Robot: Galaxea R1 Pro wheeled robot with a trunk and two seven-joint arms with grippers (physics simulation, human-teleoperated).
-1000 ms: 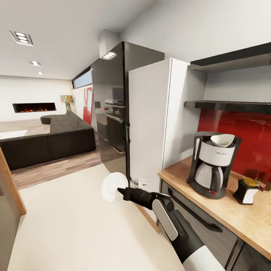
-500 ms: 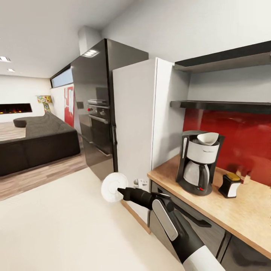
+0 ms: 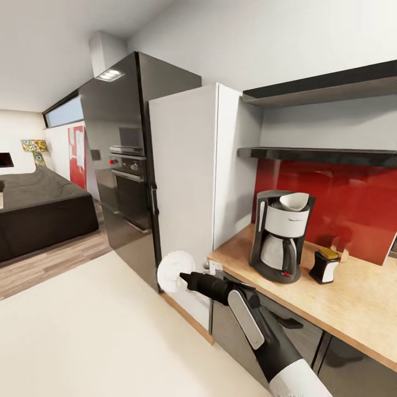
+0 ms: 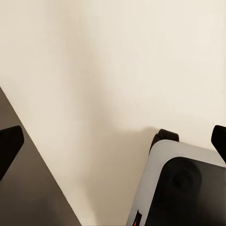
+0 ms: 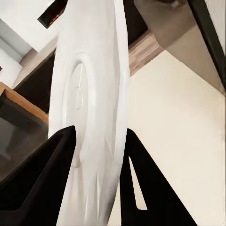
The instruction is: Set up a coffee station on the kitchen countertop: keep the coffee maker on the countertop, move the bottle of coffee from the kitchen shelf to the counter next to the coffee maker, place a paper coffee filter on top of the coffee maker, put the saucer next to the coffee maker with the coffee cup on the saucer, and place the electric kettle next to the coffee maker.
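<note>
An open-plan kitchen with a pale cream floor [image 3: 82, 331] runs back to a dark sofa [image 3: 38, 207] and a strip of wood flooring. A tall glossy black oven unit [image 3: 124, 165] stands beside a white cabinet side panel [image 3: 184, 187]. To the right, the long light wood-grain kitchen countertop [image 3: 342, 309] sits over dark grey cabinet fronts, backed by a red splashback [image 3: 342, 204] under two dark shelves [image 3: 325, 155].

On the countertop stands the black drip coffee maker with a white-silver upper body [image 3: 280, 237], the white paper coffee filter cone [image 3: 294, 201] resting in its top. Just beside it, on its right, is the small bottle of coffee with an amber top and white label [image 3: 324, 266].

The right gripper [image 3: 184, 280] reaches out over the floor, short of the counter's end, its black fingers [image 5: 52, 179] pinching the small flat round white saucer [image 3: 173, 270] by its rim, so the plate stands on edge. In the left wrist view, the left gripper's dark fingertips [image 4: 9, 146] sit spread apart at the picture's edges over the cream floor, holding nothing.
</note>
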